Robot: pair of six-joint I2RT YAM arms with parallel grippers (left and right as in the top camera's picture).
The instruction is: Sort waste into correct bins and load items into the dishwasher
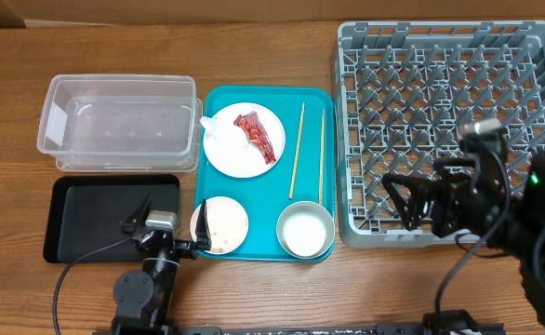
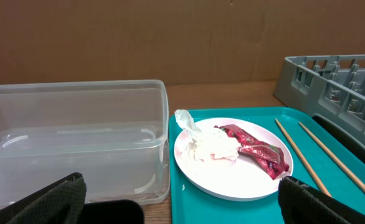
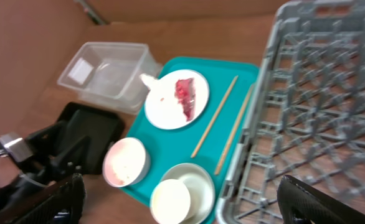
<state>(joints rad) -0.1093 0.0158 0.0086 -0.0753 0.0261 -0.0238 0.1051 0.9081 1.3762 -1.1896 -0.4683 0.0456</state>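
Observation:
On the teal tray (image 1: 213,186), a large white plate (image 1: 237,156) holds a red wrapper (image 1: 259,136) and a white tissue (image 1: 215,127); both show in the left wrist view, the tissue (image 2: 210,144) and the wrapper (image 2: 257,149). Two chopsticks (image 1: 297,149) lie beside it. A small plate (image 1: 221,225) holds pale scraps. A white bowl (image 1: 305,229) has a cup (image 3: 170,202) in it. My left gripper (image 1: 166,234) is open and empty at the tray's front-left corner. My right gripper (image 1: 419,203) is open and empty over the grey rack (image 1: 449,112).
The clear tub (image 1: 114,121) stands at the back left. The black tray (image 1: 96,219) lies in front of it, next to my left arm. The rack fills the right side of the table. Brown wall panels stand behind the table.

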